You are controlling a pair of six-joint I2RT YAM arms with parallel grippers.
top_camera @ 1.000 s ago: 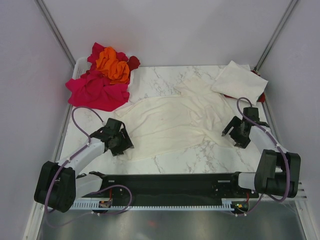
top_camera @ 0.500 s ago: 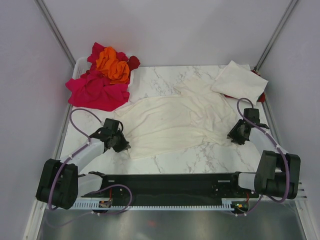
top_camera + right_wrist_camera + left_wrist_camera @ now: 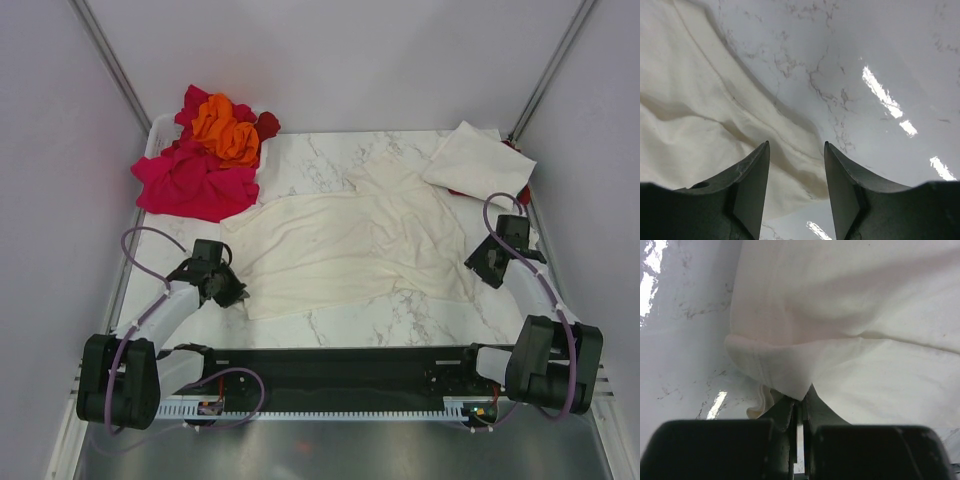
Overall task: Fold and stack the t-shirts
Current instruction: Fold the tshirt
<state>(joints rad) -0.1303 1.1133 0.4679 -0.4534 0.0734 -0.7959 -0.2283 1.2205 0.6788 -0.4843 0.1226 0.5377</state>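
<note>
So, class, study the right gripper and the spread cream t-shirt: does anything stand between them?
Nothing visible does. The right gripper hangs open directly over the edge of the cream t-shirt, which lies on the marble table, and no other object comes between them. The left gripper is shut on the shirt's other end.

Two cream t-shirts: one spread cream t-shirt point(image 3: 350, 245) and one folded cream t-shirt point(image 3: 478, 162). One heap of coloured t-shirts point(image 3: 205, 150), showing magenta, orange and dark red cloth; how many it holds cannot be told. Two arms with two pincers: left pincer point(image 3: 232, 293), right pincer point(image 3: 481, 266). One worktop point(image 3: 400, 320).
</note>
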